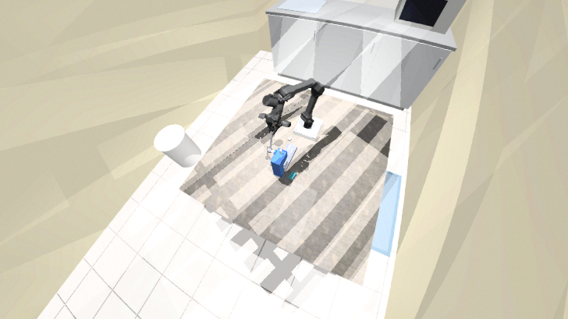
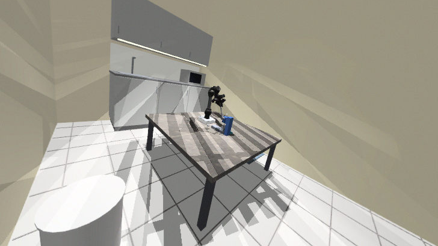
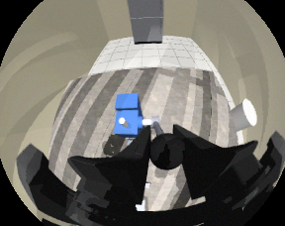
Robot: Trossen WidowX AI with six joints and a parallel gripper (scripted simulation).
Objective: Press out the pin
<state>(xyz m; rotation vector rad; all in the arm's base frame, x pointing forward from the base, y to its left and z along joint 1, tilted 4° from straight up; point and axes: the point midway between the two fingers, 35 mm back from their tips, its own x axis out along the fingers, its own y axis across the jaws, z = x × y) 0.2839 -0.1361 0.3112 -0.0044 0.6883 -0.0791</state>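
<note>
- Claw (image 1: 272, 128) (image 2: 221, 104) (image 3: 161, 128): gripping the lever (image 1: 271, 140) (image 2: 221, 110) (image 3: 166, 152) by its knob; keep that hold.
- Swing it about its pivot, probably slowly, without dragging the blue press (image 1: 278, 163) (image 2: 228, 126) (image 3: 127, 119), just below centre in the top view.
- Block not distinguishable; check pin alignment before pressing.

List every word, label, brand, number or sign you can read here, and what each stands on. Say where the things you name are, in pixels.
No text can be read in any view.
Blue press (image 1: 278, 165) (image 2: 228, 126) (image 3: 127, 114): no legible marking.
Microwave (image 1: 423, 9) (image 2: 195, 77): no legible marking.
Robot's white base (image 1: 302, 131) (image 2: 208, 120): too small to tell.
</note>
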